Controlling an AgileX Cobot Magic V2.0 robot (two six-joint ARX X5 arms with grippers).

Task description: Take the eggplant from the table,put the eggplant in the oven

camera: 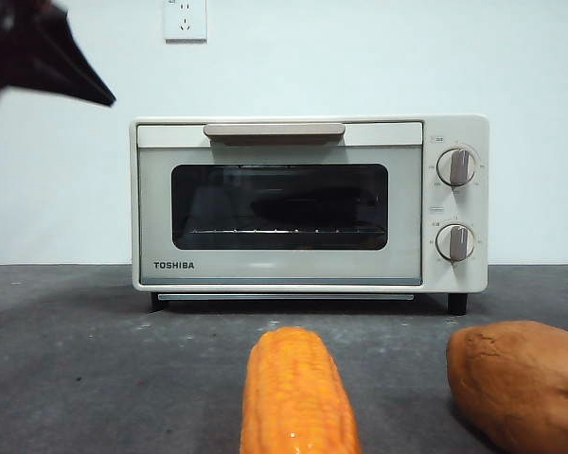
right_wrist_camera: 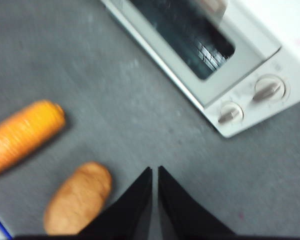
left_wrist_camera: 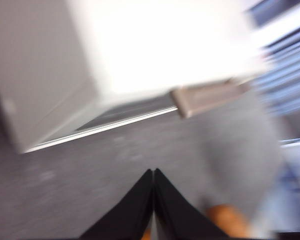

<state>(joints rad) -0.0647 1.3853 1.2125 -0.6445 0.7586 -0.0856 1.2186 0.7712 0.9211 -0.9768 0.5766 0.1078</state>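
The cream-white Toshiba toaster oven (camera: 309,202) stands door-closed on the dark grey speckled bench (camera: 95,359), a dark long shape, likely the eggplant, behind its glass, and the left gripper (left_wrist_camera: 153,172) and right gripper (right_wrist_camera: 155,170) hang above with jaws together, holding nothing.

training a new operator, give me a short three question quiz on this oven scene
1. True or false: the oven door is shut.
2. Which lies on the table nearest the sweet potato? A) corn cob B) banana C) mug
3. Fill in: a long dark shape, seemingly the eggplant, lies ___ the oven.

Key: 1 true; 2 A; 3 inside. Both the left tool and right tool are shut and hold nothing.
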